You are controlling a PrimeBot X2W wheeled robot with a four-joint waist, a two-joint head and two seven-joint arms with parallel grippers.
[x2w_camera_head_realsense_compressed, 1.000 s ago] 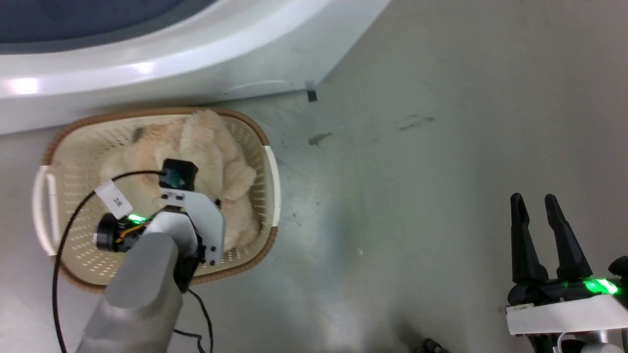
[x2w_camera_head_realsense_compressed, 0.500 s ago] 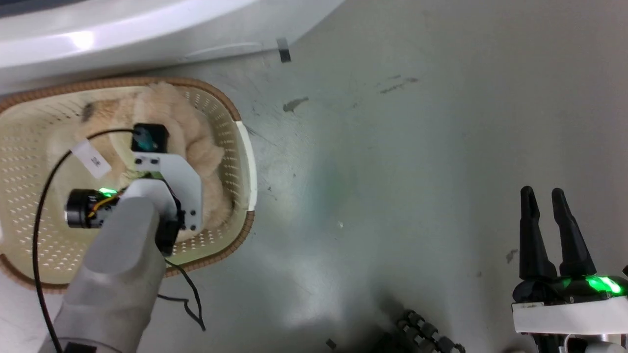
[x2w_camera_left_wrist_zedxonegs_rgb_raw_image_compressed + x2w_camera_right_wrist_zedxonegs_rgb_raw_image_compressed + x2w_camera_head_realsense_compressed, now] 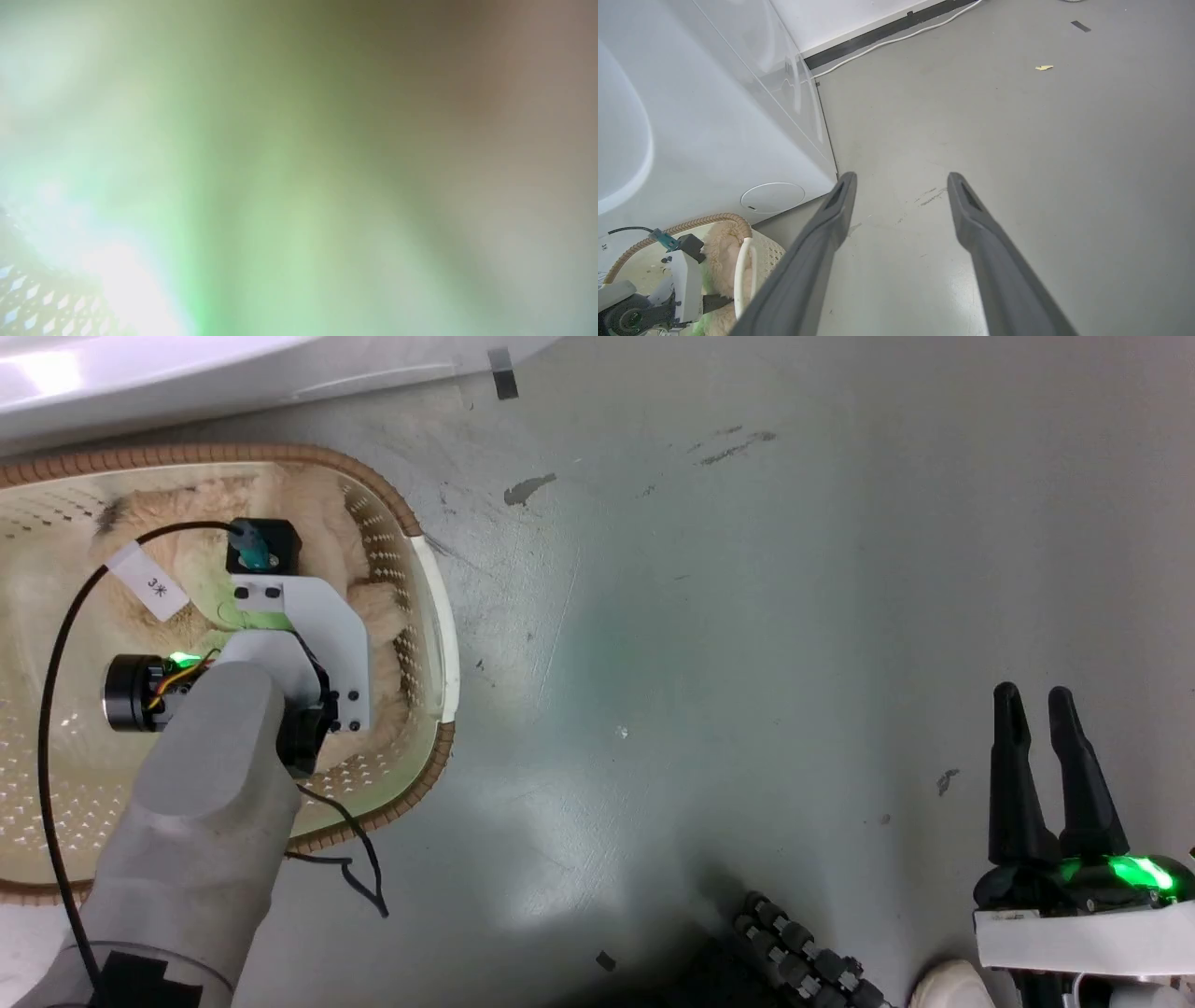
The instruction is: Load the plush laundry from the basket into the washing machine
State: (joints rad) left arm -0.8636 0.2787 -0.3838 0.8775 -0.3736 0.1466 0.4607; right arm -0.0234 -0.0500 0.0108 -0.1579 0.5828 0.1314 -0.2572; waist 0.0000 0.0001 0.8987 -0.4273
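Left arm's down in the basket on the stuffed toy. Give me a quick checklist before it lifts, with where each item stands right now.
1. Left arm over the stuffed toy: ok, its wrist sits right above the fur inside the basket.
2. Fingers closed on the toy: cannot tell. They are hidden under the wrist, and the left wrist view is a green blur.
3. Toy free of the basket wall: cannot tell. Fur lies against the wall by the white handle.
4. Right gripper out of the way: ok. It is open and empty, over bare floor.
5. Washing machine door open: cannot tell from its white lower front.
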